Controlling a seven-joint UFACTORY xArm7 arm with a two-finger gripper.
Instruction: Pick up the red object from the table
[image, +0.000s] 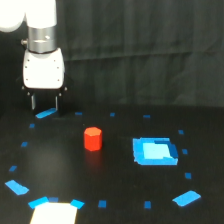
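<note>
- Below the gripper (45, 103), the table (120, 170) carries nothing held; the two fingers hang apart and empty, presumably ready to straddle a narrow part.
- Red object (93, 138) stands upright, well apart from the tool, toward the exterior view's right and nearer the camera.
- Arm points straight down, wrist vertical.

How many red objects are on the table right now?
1. The red object stands near the middle of the table, left of the blue square patch. No other red shows.

Probably a robotics lab — black table (120, 170) gridded with blue tape marks (102, 204), dark curtain (150, 50) behind.
</note>
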